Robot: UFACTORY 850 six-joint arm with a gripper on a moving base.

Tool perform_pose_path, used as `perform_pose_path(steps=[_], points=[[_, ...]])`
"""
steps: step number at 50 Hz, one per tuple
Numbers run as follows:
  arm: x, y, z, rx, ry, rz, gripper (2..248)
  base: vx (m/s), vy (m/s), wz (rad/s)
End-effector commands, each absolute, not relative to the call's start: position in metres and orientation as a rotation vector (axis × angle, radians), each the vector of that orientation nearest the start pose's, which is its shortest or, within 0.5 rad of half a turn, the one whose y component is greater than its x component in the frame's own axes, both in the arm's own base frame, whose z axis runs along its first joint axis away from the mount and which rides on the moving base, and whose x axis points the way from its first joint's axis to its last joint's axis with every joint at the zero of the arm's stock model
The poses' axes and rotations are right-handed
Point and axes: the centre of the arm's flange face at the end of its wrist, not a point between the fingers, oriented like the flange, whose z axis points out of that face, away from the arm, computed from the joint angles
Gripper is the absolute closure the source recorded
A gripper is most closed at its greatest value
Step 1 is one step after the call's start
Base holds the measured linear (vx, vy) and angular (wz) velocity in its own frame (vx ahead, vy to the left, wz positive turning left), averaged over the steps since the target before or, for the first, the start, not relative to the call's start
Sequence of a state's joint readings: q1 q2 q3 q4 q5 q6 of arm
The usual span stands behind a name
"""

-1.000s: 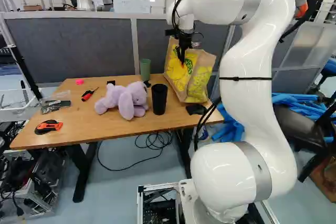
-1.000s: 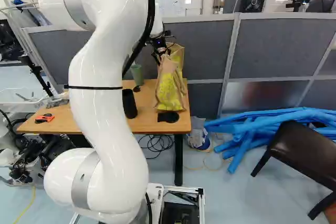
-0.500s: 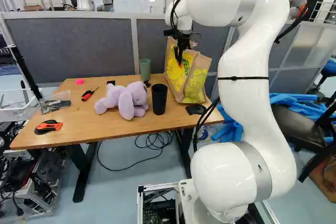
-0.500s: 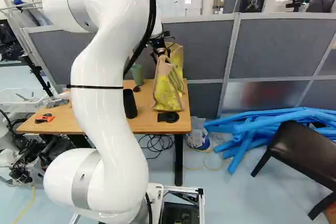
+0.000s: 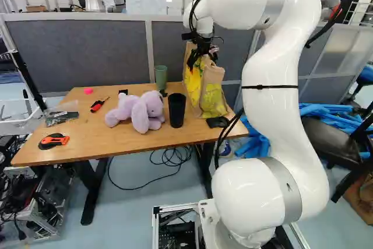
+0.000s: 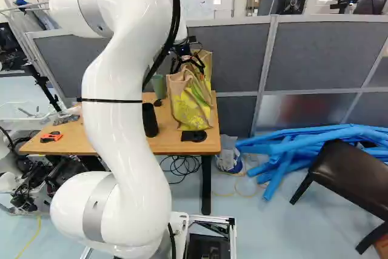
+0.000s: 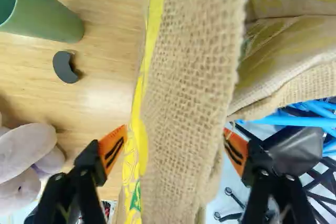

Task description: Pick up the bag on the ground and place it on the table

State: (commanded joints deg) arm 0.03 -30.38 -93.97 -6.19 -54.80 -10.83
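V bright; glare on arm (image 5: 273, 121); soft shadows + sheen on tbl (image 7: 107, 90), wrist view

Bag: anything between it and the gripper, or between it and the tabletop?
Nothing visible blocks either. The bag reaches up between the fingers of the open gripper and already stands on the table. The green cup is beside it.

A gap separates bag (image 7: 184, 77) from green cup (image 7: 47, 17); black cup (image 5: 177, 111) stands near.
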Motion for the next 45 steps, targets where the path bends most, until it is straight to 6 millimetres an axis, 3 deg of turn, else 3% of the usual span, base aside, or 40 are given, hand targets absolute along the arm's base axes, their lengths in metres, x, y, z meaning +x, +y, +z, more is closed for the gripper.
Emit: perform_pose_path(steps=[3,4,45], points=[[0.658,-0.008,0.560,-3.216,-0.396,-0.242,22,0.000,0.000,0.000],[0.658,-0.008,0.562,-3.216,-0.396,-0.245,3,0.000,0.000,0.000],[0.637,-0.008,0.621,-3.213,-0.388,-0.395,3,0.000,0.000,0.000]])
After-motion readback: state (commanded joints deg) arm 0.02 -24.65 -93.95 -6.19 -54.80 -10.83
